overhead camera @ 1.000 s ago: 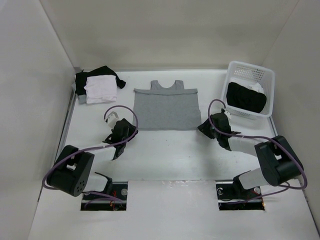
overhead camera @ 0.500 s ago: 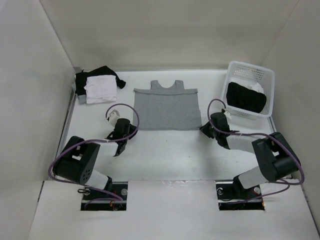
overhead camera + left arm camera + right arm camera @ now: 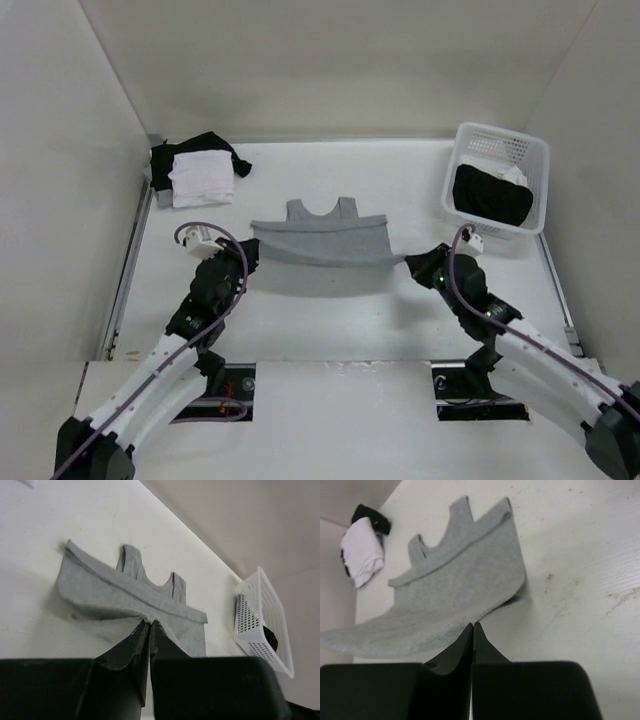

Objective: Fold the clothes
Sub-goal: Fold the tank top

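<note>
White table [image 3: 330, 320], both jaws clamping grey shirt [image 3: 320, 245] hem, basket [image 3: 497, 148] right, clothes pile [image 3: 200, 175] left

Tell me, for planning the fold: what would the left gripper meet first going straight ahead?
The grey shirt it is shut on: the left gripper points into that fabric; depth beyond is unclear.

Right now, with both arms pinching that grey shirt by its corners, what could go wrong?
1. The left fingers and right fingers each nip only a thin edge of the grey shirt, so a corner might slip free mid-fold.
2. The shirt sags between them with its strap end on the table, so it may land creased or crooked.
</note>
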You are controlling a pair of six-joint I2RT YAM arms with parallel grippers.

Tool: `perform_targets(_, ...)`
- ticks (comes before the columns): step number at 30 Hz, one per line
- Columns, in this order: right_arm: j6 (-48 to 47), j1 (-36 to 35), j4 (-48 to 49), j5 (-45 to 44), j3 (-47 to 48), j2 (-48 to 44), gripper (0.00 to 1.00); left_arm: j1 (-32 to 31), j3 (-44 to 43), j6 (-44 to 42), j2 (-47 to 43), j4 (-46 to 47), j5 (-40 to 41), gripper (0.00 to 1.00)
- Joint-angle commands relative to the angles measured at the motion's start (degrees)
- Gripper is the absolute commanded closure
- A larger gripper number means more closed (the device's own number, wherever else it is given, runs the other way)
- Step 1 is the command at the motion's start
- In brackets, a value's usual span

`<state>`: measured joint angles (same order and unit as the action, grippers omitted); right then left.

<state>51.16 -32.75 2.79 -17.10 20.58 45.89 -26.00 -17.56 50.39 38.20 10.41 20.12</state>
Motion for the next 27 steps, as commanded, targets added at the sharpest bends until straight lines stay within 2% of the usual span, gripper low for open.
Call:
perform_targets(1,0.6,-5.4,-18.6,-5.9,1.5,-12.6,1.0,-1.7,-3.2,-2.2,-9.0,-16.7,3.9,1.0)
perform_targets(4,1.1,-11.8,-28.6,-9.8,7.5,-22.2,1.0,-3.8,-7.5,-1.7,-15.3,-22.6,4.1,1.0)
perform_targets(5,1.2,-15.9,-32.7,-13.4,11.6,-25.1,1.0,-5.8,-11.1,-2.0,-18.5,-24.8,5.1,1.0)
perform_targets(8,0.4,-25.9,-38.5,-22.8,20.8,-26.5,1.0,-9.2,-18.0,-3.7,-21.3,-26.8,7.8,1.0)
perform_targets(9,0.1,-27.7,-38.9,-24.2,22.2,-26.2,1.0,-10.1,-20.0,-4.7,-21.4,-26.8,8.4,1.0)
perform_targets(11,-3.8,-38.5,-39.3,-33.9,30.3,-23.9,1.0,-12.0,-24.9,-7.5,-21.3,-26.3,9.3,1.0)
perform_targets(15,-11.8,-59.7,-35.6,-52.8,40.4,-17.8,1.0,-13.0,-33.7,-11.6,-20.3,-25.9,8.8,1.0)
perform_targets(16,-12.5,-61.8,-35.0,-54.7,41.0,-17.2,1.0,-12.8,-34.3,-11.7,-20.2,-26.1,8.6,1.0)
perform_targets(19,-16.8,-74.0,-31.5,-64.7,42.9,-15.7,1.0,-11.8,-35.2,-11.3,-19.7,-28.5,7.7,1.0)
perform_targets(22,-18.7,-77.7,-27.2,-66.9,39.8,-18.0,1.0,-11.7,-32.5,-9.4,-19.0,-30.3,7.9,1.0)
perform_targets(24,-20.3,-75.1,-24.0,-66.0,36.1,-20.0,1.0,-11.7,-29.1,-8.6,-17.9,-30.7,8.7,1.0)
perform_targets(27,-20.7,-66.6,-20.8,-59.8,30.1,-22.8,1.0,-10.6,-25.3,-7.8,-15.2,-29.7,9.9,0.99)
